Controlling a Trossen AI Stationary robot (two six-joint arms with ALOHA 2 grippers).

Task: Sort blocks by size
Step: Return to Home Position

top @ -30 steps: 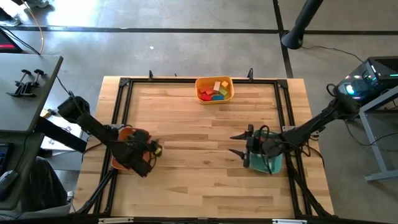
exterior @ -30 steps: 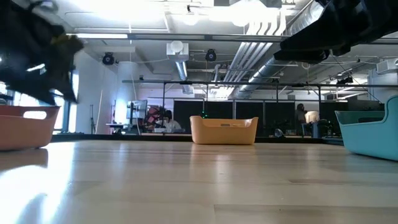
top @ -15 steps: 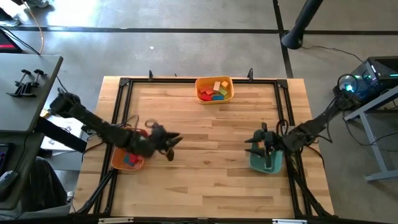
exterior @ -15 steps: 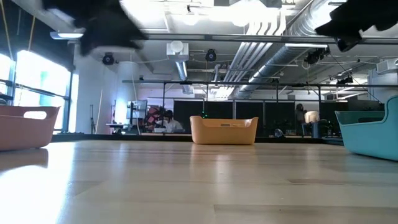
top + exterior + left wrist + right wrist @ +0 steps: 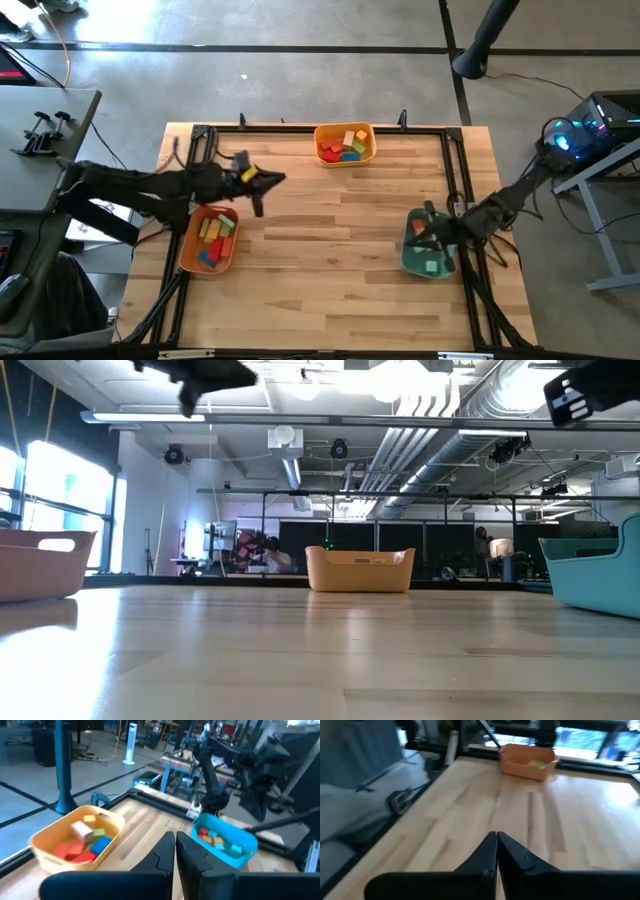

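Left tool (image 5: pixel 175 838) fingers together, raised over upper left of the table (image 5: pixel 330 255), right tool (image 5: pixel 496 839) fingers together over the teal tray (image 5: pixel 408 262) at right, blocks (image 5: pixel 210 238) inside it, the orange tray (image 5: pixel 186 262) lower left, the yellow tray (image 5: pixel 318 135) top centre

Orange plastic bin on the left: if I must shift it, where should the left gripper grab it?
Probably pinch the orange plastic bin's near short wall from straight above, one finger inside, one outside. That wall is thin, upright and has a handle slot; coloured blocks fill the middle. The left gripper hovers shut past its far end.
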